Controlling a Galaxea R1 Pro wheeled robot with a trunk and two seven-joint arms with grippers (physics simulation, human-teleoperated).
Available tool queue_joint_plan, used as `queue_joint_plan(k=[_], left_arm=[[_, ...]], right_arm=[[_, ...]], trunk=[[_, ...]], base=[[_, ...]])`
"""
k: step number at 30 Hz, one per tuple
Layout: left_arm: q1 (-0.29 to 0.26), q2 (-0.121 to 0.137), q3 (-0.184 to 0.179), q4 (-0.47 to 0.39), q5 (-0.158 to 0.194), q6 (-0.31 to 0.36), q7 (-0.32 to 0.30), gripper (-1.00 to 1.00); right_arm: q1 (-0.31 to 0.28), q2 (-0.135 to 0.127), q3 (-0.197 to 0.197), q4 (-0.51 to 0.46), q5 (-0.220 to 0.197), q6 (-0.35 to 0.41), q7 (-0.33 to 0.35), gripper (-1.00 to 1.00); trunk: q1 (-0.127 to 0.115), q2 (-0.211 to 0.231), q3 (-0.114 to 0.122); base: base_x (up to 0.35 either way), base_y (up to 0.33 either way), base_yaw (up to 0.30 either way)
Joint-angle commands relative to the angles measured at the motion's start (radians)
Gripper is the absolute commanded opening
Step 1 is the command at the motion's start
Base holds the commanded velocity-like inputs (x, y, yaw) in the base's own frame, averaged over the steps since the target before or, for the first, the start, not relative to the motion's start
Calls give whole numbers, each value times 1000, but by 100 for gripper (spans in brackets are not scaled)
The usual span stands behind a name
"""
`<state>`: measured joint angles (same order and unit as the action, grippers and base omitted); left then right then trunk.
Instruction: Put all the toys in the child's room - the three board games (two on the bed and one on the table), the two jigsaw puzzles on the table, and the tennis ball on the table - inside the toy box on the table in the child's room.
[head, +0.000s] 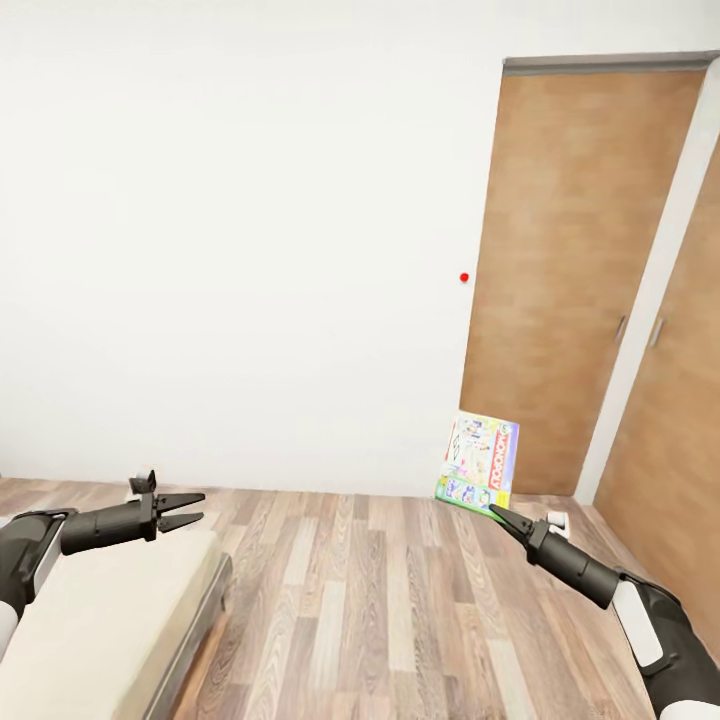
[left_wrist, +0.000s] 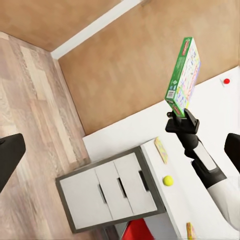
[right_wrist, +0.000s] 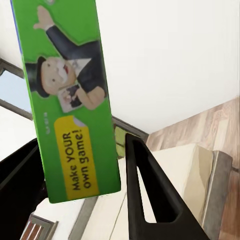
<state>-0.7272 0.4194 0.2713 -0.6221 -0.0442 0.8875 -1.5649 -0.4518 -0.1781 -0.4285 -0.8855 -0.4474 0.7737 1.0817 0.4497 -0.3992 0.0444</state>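
Carrying the Monopoly box (head: 479, 463) upright, the right gripper (head: 497, 515) has its jaws clamped on the lower edge, clear of the bed (head: 100, 620); the left gripper (head: 188, 508) hovers empty, jaws parted.

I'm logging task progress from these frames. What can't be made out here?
- Toy box: whether anything is in it cannot be told.
- Table: left wrist view, cut off by the edge; a flat item at the bottom is too cropped to identify.
- Monopoly box: right wrist view, top cropped.
- Right gripper: head view, far jaw hidden behind the box.
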Motion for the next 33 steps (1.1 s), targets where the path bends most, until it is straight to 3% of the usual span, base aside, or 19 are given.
queue_joint_plan(k=[1,12,33], left_arm=[[0,0,2,-1,-5,11,-6,100],[0,2,3,0,-5,12,-6,100],[0,2,3,-1,-5,11,-6,100]], right_arm=[[-1,0,-1,1,-6,7,1,-100],[2,0,-29,3,-6,7,1,-100],[4,-1,-42,3,-7,9,2,-100]], trunk=[[0,-1,0],[0,-1,0],[0,-1,0]], base=[[-11,0,-279],[-3,0,-280],[0,0,-281]])
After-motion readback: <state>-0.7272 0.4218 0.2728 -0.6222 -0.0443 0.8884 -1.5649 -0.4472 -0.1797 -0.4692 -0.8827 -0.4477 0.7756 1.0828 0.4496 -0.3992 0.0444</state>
